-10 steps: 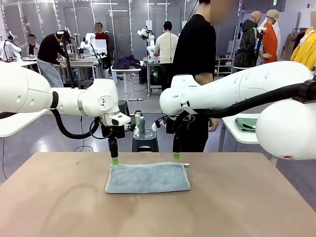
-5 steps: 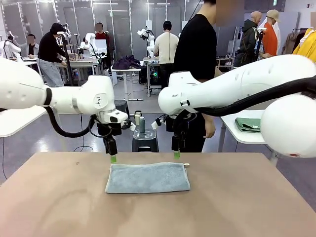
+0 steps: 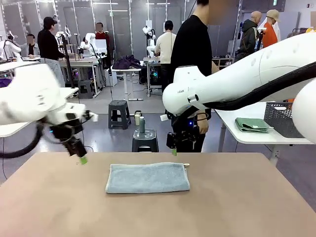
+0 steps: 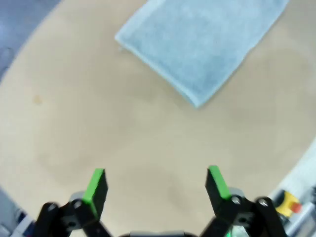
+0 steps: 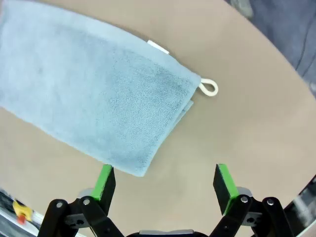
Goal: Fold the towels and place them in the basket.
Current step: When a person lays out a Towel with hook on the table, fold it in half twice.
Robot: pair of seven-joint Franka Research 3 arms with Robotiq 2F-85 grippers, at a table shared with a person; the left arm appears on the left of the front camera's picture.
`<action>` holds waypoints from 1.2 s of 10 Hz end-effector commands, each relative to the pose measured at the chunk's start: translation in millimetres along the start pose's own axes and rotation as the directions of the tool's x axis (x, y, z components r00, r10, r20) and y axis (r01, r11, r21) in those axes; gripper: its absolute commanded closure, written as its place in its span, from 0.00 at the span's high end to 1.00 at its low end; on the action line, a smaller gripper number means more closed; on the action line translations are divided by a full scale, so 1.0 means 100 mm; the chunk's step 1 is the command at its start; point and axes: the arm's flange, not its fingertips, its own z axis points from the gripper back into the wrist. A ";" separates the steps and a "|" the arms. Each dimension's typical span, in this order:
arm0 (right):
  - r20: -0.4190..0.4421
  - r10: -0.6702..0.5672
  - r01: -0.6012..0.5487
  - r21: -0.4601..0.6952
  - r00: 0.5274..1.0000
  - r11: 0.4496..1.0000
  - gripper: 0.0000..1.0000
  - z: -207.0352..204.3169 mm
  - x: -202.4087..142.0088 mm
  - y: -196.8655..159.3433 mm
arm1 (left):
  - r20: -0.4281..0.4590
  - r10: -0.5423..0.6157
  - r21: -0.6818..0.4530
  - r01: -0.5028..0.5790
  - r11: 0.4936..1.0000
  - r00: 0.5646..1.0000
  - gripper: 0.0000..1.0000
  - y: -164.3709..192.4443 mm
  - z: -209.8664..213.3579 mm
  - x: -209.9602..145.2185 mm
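Judging by the layered edges near its loop corner, the towel (image 3: 147, 177) looks folded at least once. It lies flat, long side across, mid-table (image 3: 237, 212), w/ nothing touching it.

Both claws are off it. L gripper (image 3: 81, 159) hangs tilted above the table's left part, well apart from the towel. In its wrist cam the fingers (image 4: 97, 183) stand spread wide w/ nothing between them. R gripper (image 3: 174, 150) hovers above the towel's far right corner, near the loop (image 5: 209, 87). Its fingers are likewise apart and empty, over bare table just beside the towel's short edge.

Progress, as I read it: the fold looks done or nearly so for this towel. You can't tell from here if it needs another fold to fit.

Placing isn't done. The basket (image 3: 282, 118) sits on the side table (image 3: 229, 121) at far right, well apart from the towel, w/ a green cloth (image 3: 252, 124) lying near it.

Left for you: lift the towel w/o letting it unfold, carry it to the basket, then do any other towel.
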 end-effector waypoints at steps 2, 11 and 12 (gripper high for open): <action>0.028 -0.202 0.202 -0.018 0.979 0.979 1.00 -0.24 -0.25 0.01 | 0.137 -0.004 0.041 -0.002 0.999 0.991 1.00 -0.34 0.14 -0.92; 0.012 -0.259 0.259 0.036 0.966 0.965 1.00 -0.52 -0.07 -0.13 | 0.131 0.020 0.024 -0.023 0.999 0.991 1.00 -0.37 0.16 -1.15; 0.017 -0.310 0.309 0.029 0.951 0.951 1.00 -0.64 -0.04 -0.13 | 0.131 0.020 0.024 -0.023 0.999 0.991 1.00 -0.37 0.16 -1.15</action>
